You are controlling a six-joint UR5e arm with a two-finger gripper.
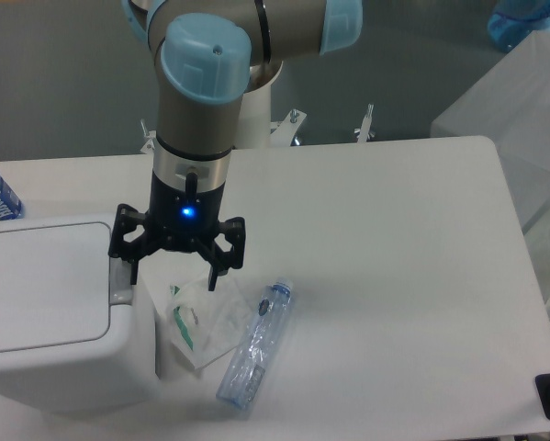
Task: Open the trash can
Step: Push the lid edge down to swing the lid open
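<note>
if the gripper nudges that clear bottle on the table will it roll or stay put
The bottle lies on its side on the flat table, so a sideways push would probably roll it. It looks see-through and empty, so likely light and quick to skid. Its walls look crumpled, so it may roll unevenly and give under a squeeze.

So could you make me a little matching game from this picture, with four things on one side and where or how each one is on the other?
Things:
1. trash can
2. bottle
3. plastic bag
4. gripper

Descriptions:
A. lying flat, nearest the table's middle
B. open, fingers spread
C. lid down, at the left edge
D. crumpled between the bin and the bottle

Pairs: 1-C, 2-A, 3-D, 4-B
</note>
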